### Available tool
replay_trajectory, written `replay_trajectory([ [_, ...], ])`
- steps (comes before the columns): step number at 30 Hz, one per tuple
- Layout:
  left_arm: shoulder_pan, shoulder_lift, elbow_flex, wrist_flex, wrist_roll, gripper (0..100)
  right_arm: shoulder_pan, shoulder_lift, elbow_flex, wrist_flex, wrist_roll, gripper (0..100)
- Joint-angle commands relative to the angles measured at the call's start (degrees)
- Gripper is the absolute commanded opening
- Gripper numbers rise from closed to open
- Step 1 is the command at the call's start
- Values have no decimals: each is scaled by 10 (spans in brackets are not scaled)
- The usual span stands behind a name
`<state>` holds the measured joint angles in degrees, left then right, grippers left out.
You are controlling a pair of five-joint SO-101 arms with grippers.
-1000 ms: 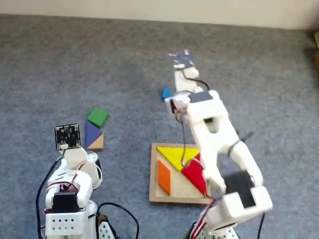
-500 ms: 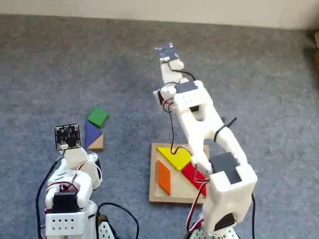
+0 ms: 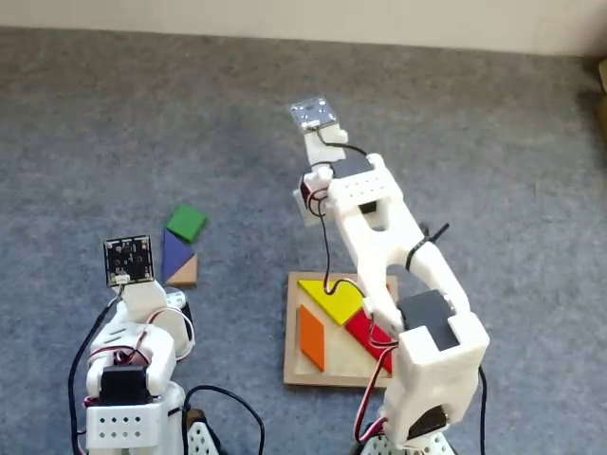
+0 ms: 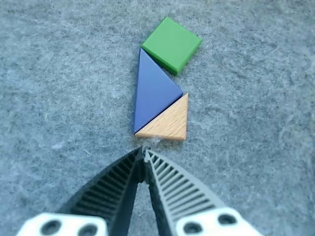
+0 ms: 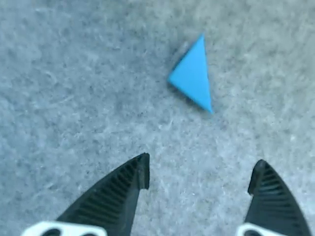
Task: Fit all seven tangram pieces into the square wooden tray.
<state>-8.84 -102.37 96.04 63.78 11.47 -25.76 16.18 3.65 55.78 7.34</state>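
Observation:
The square wooden tray (image 3: 343, 360) lies at the front, holding a yellow triangle (image 3: 332, 296), an orange parallelogram (image 3: 312, 337) and a red triangle (image 3: 372, 332). My right arm (image 3: 379, 237) stretches over the tray toward the far middle. My right gripper (image 5: 199, 174) hangs open above the carpet, a short way from a light blue triangle (image 5: 193, 78). At the left, a green square (image 3: 187, 223), a dark blue triangle (image 3: 174, 252) and a tan triangle (image 3: 185, 272) lie packed together. My left gripper (image 4: 143, 153) is shut and empty, its tips just short of the tan triangle (image 4: 167, 125).
Grey carpet covers the whole table. A pale wall strip runs along the far edge. The left arm's base (image 3: 123, 398) sits at the front left. Open carpet lies between the left group of pieces and the tray.
My right arm has swung left and a little farther out, and its wrist now covers the light blue triangle in the high view. The left arm has not moved.

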Motion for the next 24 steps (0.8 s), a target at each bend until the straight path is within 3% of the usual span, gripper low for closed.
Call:
replay_trajectory([
  [1,-8,-1,12,1,-4,5,8,-17,-36,7,-5,315],
  [8,-8,-1,12,1,-4,5,9,-14,-39,-8,-45,315],
  [16,-8,-1,12,1,-4,5,5,29,-11,-180,-61,315],
  [24,-8,-1,12,1,-4,5,6,189,-162,-204,-61,314],
])
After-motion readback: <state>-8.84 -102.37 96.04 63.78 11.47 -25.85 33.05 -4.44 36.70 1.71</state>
